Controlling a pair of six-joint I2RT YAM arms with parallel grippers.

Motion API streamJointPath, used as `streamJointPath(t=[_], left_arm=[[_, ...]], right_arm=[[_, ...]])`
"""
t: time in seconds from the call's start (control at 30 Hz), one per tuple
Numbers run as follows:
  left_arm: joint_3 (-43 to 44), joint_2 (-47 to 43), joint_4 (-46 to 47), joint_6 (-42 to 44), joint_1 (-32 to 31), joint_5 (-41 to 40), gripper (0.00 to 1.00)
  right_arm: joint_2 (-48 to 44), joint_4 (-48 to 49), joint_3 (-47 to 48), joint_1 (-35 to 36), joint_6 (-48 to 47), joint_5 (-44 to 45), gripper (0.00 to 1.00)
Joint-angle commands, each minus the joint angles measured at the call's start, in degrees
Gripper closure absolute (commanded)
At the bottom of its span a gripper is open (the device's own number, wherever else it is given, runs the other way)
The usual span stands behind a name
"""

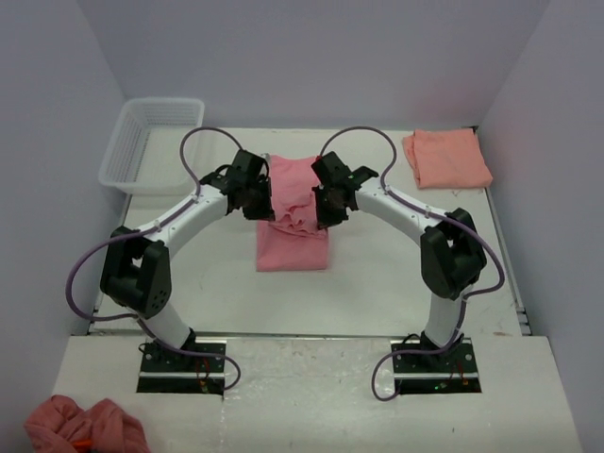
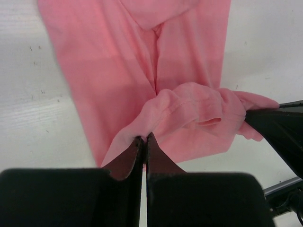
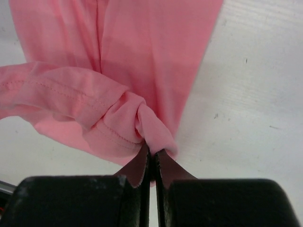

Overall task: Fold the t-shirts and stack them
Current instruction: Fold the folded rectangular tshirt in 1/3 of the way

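At the centre of the frame, from above: one pink shirt [image 1: 293, 241], already narrowed to a long strip. Its lower part lay flat on the table [image 1: 377, 293]; the upper part was raised off it.

Left gripper [image 1: 257, 198]: fingers together, clamped on a stitched edge of the pink shirt at its left side. A small tuck of cloth showed between the tips in the wrist view.

Right gripper [image 1: 326, 203]: fingers together, clamped on the same edge at its right side, with a twisted knot of cloth in the pinch.

Between the two: the held edge hung slack and rumpled, not taut. The grippers stood near each other, close to the two side edges of the strip below.

Upper right of the frame: salmon shirt [image 1: 446, 158], folded, flat, well apart from the arms.

Upper left: white basket [image 1: 120, 156], nothing to be made out inside. Lower left corner: a heap of pinkish cloth [image 1: 85, 427] on the near ledge.

Step in hand, as I judged it: the crosswise fold of the pink strip.

Notes on doing it well, to my eye:
- The hands should draw apart a little first, so the edge goes straight.
- Both should travel level, or the fold lands askew.
- The edge should meet the flat end squarely, then be let go only once it is down.
- Thin cotton drags, so a low, slow carry would suit it.
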Motion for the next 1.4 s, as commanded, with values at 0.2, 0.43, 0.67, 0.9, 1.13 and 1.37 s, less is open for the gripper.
streamJointPath(t=[0.2,0.43,0.67,0.9,1.13,1.37], left_arm=[[1.9,2.1,4.0,1.3,3.0,-3.0,1.00],[-1.2,-1.7,4.0,0.7,3.6,-5.8,1.00],[1.0,4.1,4.7,2.3,4.2,-5.5,1.00],[3.6,8.4,6.3,2.5,5.1,-5.8,1.00],[0.6,3.6,18.4,7.5,4.5,-15.4,0.43],[-2.4,-9.1,19.7,10.4,0.1,-22.0,0.13]], right_arm=[[8.4,-2.9,9.6,-3.6,-7.5,-6.4,1.00],[9.5,-3.2,11.1,-3.9,-8.1,-8.0,1.00],[12.2,-4.0,14.4,-3.9,-8.0,-8.8,0.97],[16.0,-4.9,19.3,-4.6,-9.3,-7.2,0.81],[15.4,-4.6,24.1,-4.9,-11.7,3.7,0.45],[8.0,-7.6,24.7,-4.9,-11.9,7.7,0.28]])
